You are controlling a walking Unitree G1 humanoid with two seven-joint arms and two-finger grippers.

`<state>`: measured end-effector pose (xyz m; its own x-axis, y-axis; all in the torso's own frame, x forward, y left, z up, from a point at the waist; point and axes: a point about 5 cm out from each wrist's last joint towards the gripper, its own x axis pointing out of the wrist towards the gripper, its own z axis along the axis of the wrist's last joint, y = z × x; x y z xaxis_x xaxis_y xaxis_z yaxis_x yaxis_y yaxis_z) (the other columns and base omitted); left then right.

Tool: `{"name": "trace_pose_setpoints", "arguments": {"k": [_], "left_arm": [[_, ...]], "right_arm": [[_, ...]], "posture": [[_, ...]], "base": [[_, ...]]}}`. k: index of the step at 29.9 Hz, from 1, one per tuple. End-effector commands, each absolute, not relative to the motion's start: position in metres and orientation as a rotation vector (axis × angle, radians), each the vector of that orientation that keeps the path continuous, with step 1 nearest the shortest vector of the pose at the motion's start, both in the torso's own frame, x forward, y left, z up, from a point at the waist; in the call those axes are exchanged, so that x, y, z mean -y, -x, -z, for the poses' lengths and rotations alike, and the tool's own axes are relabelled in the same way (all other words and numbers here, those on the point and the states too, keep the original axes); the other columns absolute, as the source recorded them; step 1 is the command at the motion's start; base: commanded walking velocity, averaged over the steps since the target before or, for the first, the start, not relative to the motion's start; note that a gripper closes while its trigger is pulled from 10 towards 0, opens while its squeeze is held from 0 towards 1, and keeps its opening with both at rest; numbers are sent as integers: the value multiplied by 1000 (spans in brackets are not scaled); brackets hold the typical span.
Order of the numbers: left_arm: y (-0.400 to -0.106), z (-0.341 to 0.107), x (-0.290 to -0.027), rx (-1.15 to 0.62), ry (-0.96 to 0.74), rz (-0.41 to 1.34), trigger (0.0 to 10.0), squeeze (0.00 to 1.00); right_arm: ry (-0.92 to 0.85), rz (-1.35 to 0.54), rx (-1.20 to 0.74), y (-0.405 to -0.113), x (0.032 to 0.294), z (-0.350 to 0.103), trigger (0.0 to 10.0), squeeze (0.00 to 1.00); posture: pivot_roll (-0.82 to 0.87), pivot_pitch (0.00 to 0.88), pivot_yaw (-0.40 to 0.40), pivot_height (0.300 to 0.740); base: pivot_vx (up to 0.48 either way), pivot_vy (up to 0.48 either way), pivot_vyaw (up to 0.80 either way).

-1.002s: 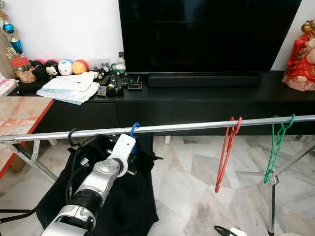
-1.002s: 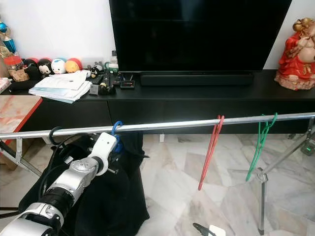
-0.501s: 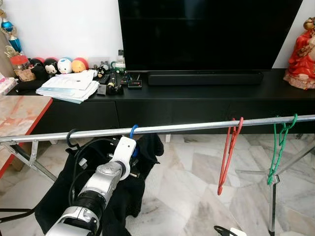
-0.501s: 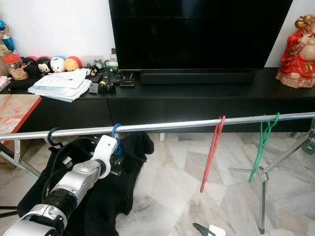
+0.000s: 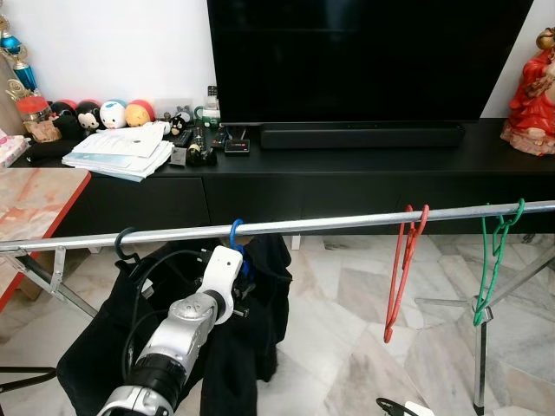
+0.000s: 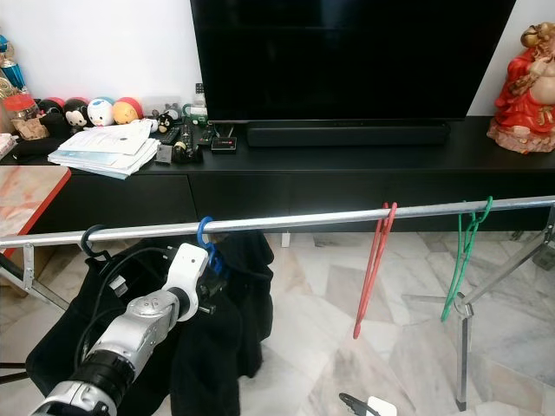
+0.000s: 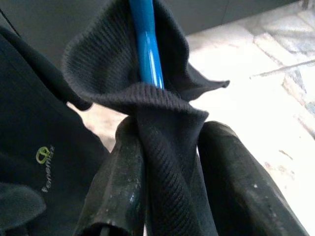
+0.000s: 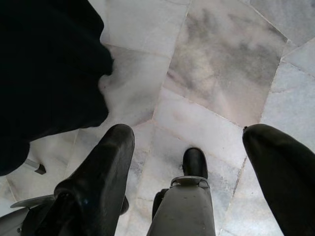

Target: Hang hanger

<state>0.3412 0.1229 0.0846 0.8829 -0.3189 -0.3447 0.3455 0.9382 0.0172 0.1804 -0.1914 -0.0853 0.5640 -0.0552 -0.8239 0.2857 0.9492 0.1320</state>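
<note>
Since the earlier frames the black garment [image 5: 217, 347] has stayed at about the same height under the rail [image 5: 347, 223]. Blue hanger [image 5: 236, 230] sits hooked over it — stem running straight down into the left gripper [image 7: 167, 187], fingers clamped on its collar. Right gripper [image 8: 187, 167] hangs idle, fingers apart.

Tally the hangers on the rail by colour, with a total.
Black hanger: 1
Blue hanger: 1, carrying a black garment, which the left claw grips
Red hanger: 1
Green hanger: 1
Total: 4
</note>
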Motion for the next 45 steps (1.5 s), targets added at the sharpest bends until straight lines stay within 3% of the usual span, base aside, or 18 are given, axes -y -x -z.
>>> {"name": "trace_pose_setpoints", "arguments": {"k": [1,7,8,9,10,14,19,45], "left_arm": [[-339,-90,-125,-312,-88,341,10000,1000],[-319,-106,-144,-214,-63,295,10000,1000],[-313,-108,-147,-201,-61,307,10000,490],[-309,-109,-148,-192,-61,317,10000,490],[-301,-111,-150,-177,-91,335,10000,0],[-288,-112,-157,-153,-95,311,10000,0],[-277,-107,-180,-168,-94,157,10000,0],[-275,-111,-176,-176,-82,150,10000,0]], "right_arm": [[-269,204,-965,-178,191,87,10000,0],[-268,203,-971,-176,190,88,10000,0],[-266,202,-972,-176,190,88,10000,0],[-266,201,-974,-176,190,88,10000,0],[-263,198,-975,-175,190,88,10000,0],[-256,191,-978,-175,190,88,10000,0],[-254,189,-981,-174,190,89,10000,0],[-247,172,-977,-174,190,88,10000,0]], "posture": [[47,51,32,740],[51,37,40,740],[53,36,40,740],[53,36,40,740],[58,32,39,740],[60,23,41,740],[59,7,43,740],[71,15,39,740]], "base": [[0,0,0],[0,0,0],[0,0,0],[0,0,0],[0,0,0],[0,0,0],[0,0,0],[0,25,0]]}}
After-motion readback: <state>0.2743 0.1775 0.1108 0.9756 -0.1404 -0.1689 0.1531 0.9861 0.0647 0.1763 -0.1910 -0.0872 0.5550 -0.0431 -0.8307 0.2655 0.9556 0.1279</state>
